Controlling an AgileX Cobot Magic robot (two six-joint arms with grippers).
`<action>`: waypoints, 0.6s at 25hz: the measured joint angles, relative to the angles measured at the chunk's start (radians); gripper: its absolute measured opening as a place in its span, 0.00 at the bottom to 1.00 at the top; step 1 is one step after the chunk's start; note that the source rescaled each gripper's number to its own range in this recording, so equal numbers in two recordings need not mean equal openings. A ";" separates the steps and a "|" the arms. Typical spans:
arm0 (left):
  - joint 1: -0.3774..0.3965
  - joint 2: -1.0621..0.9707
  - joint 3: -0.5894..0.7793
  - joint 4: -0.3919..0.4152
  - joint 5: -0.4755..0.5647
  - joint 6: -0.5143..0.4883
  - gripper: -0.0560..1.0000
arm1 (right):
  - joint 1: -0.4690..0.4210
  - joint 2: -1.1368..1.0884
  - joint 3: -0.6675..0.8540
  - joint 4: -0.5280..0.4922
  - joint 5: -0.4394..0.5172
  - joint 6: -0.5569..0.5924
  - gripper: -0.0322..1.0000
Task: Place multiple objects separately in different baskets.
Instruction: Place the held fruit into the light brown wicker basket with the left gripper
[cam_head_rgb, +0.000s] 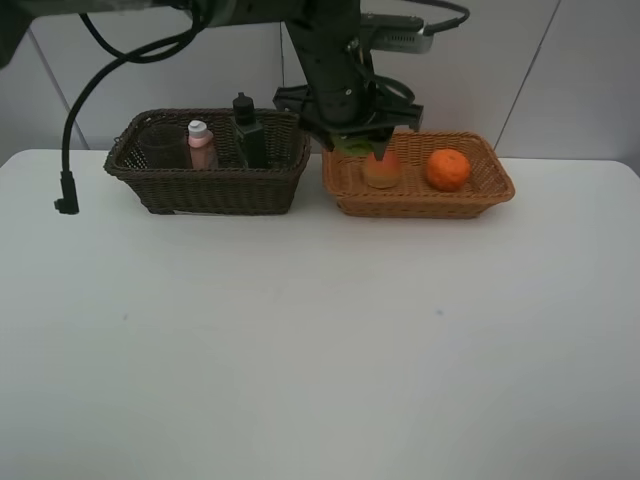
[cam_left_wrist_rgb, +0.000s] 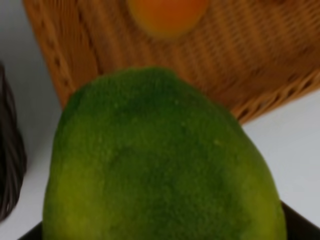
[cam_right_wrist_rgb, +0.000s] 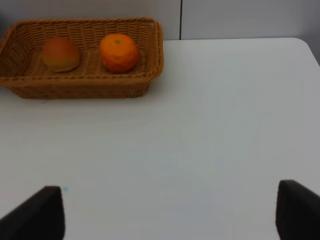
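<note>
My left gripper (cam_head_rgb: 356, 138) reaches across the middle and is shut on the green round fruit (cam_head_rgb: 357, 147), holding it above the left end of the light tan basket (cam_head_rgb: 420, 205). The fruit fills the left wrist view (cam_left_wrist_rgb: 160, 160). In that basket lie the peach-like fruit (cam_head_rgb: 381, 171) and the orange (cam_head_rgb: 447, 169). The dark brown basket (cam_head_rgb: 210, 188) holds the mauve cup (cam_head_rgb: 160, 146), the pink bottle (cam_head_rgb: 201, 146) and the dark pump bottle (cam_head_rgb: 247, 130). My right gripper (cam_right_wrist_rgb: 170, 215) is open and empty over the table, well in front of the tan basket (cam_right_wrist_rgb: 155, 55).
A black cable with a plug (cam_head_rgb: 66, 195) hangs down to the table left of the dark basket. The white table (cam_head_rgb: 320, 350) spreads in front of both baskets. A grey panelled wall stands behind them.
</note>
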 joint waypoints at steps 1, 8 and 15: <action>-0.002 0.009 -0.006 0.009 -0.040 0.000 0.77 | 0.000 0.000 0.000 0.000 0.000 0.000 0.85; -0.011 0.103 -0.005 0.064 -0.303 0.030 0.77 | 0.000 0.000 0.000 0.000 0.000 0.000 0.85; 0.005 0.234 0.001 0.081 -0.396 0.048 0.77 | 0.000 0.000 0.000 0.000 0.000 0.000 0.85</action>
